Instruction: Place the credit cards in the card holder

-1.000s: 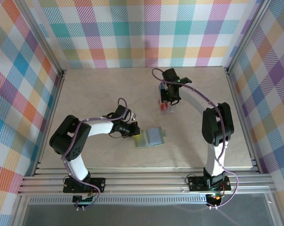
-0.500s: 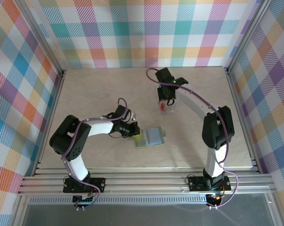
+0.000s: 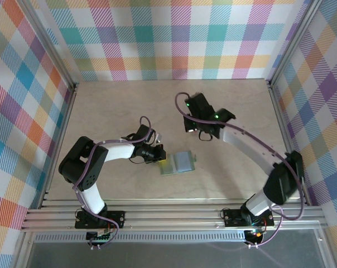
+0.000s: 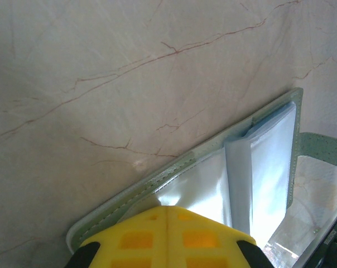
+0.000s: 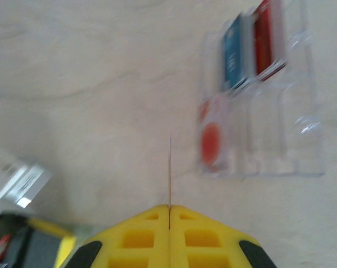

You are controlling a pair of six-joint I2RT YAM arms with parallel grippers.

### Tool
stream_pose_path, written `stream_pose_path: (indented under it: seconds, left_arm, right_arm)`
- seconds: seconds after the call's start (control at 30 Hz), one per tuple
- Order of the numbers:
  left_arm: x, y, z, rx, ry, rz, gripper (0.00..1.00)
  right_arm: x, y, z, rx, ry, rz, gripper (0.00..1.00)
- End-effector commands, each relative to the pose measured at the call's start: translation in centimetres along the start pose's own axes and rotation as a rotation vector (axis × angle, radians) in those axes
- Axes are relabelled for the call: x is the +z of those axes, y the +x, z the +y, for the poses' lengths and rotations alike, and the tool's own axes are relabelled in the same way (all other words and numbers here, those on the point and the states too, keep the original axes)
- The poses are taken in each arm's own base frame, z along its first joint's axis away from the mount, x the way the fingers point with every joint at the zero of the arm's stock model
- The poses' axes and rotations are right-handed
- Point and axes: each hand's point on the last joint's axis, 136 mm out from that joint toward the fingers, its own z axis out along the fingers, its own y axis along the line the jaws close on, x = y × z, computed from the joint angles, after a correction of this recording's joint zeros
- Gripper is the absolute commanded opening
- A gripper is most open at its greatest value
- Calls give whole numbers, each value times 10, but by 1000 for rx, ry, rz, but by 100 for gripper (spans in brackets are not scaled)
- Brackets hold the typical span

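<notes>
Two grippers, both clamped tight! Left gripper (image 4: 167,211) has its yellow fingers pressed together, tips down on the clear inner sleeves of the sage-green folding card holder (image 4: 275,106), which lies open at mid-table. That arm is folded, elbow out left, forearm reaching right. Right gripper (image 5: 169,209) pinches a thin card (image 5: 169,167), edge-on, colour impossible to tell. Its arm stretches long and diagonal toward the far middle. Nearby, the clear plastic rack (image 5: 294,139) carries a blue card (image 5: 234,53), a red card (image 5: 263,33) and a pale card with an orange-red dot (image 5: 211,139).

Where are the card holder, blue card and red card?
card holder (image 4: 213,184), left wrist view, inner clear pocket.
blue card (image 5: 234,53), right wrist view, its face.
red card (image 5: 263,39), right wrist view, its face.
</notes>
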Motion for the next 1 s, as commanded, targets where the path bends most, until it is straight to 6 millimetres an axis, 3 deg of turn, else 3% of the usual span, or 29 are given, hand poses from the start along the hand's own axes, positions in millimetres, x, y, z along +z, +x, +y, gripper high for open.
stream_pose_path:
  seconds: [0.0, 0.27, 0.43, 0.97]
  left_arm:
    - [7, 16, 17, -16, -71, 50, 0]
    - [2, 15, 15, -10, -70, 38, 0]
    - [1, 17, 13, -11, -60, 41, 0]
    - [-2, 17, 11, -3, -62, 33, 0]
  right_arm:
    - [-5, 30, 47, 81, -322, 69, 0]
    - [2, 99, 70, 199, -542, 221, 0]
    - [17, 125, 72, 256, -588, 289, 0]
    - [62, 147, 53, 355, -558, 408, 0]
